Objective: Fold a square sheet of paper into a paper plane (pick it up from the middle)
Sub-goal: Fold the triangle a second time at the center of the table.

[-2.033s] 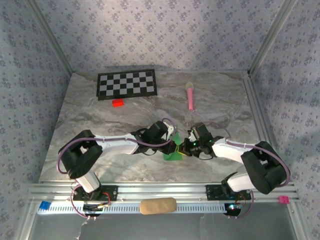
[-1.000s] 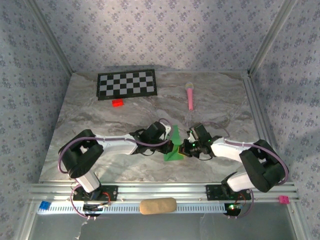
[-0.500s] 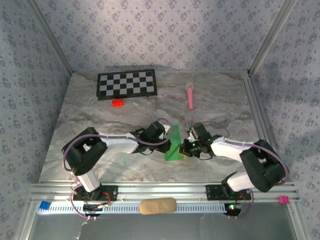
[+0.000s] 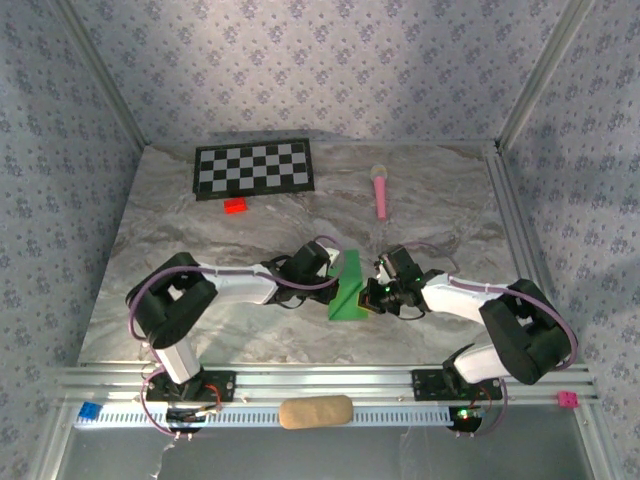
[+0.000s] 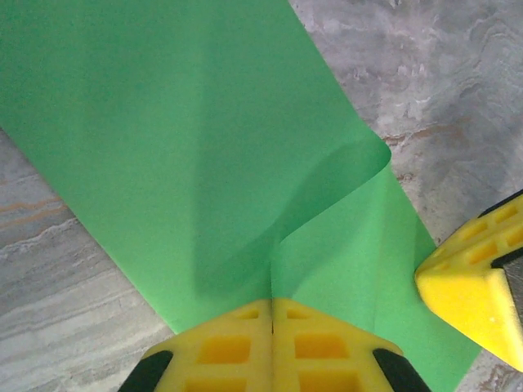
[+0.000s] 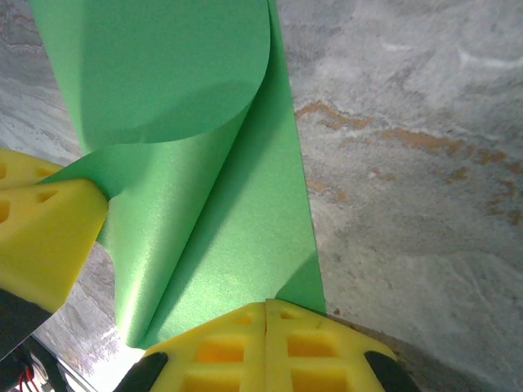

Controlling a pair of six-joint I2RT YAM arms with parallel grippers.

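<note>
- We see a table (image 4: 190, 250) with a grey, marbled, stone-look top; walls (image 4: 300, 70) papered in pale blue with a small repeated flower print close it in at the back and on both sides; a ribbed metal rail (image 4: 330, 378) runs along the near edge
- At the far left lies a flat black-and-white checkerboard (image 4: 254, 168); just in front of it sits a small red block (image 4: 236, 206); a pink microphone-shaped toy (image 4: 381, 190) lies to the right of the board, well apart from the arms
- On the near rail rests a tan, rounded, oblong pad (image 4: 315, 411); a small blue piece (image 4: 90, 411) and a small pink piece (image 4: 567, 399) sit at the rail's two ends
- The sheet of paper (image 4: 347, 290) is near the middle of the table, between the two claws; it is thin, bright green, smooth and plain, partly folded, with one flap curling up in a soft roll rather than lying flat
- The left gripper (image 5: 271, 304) has its ribbed yellow pads pressed together, clenched on the paper's edge where a crease runs in
- The right gripper (image 6: 266, 309) is likewise clenched, its yellow pads pinching the paper's near corner; the two claws face each other across the sheet, close together; their bodies hide part of the paper from above
</note>
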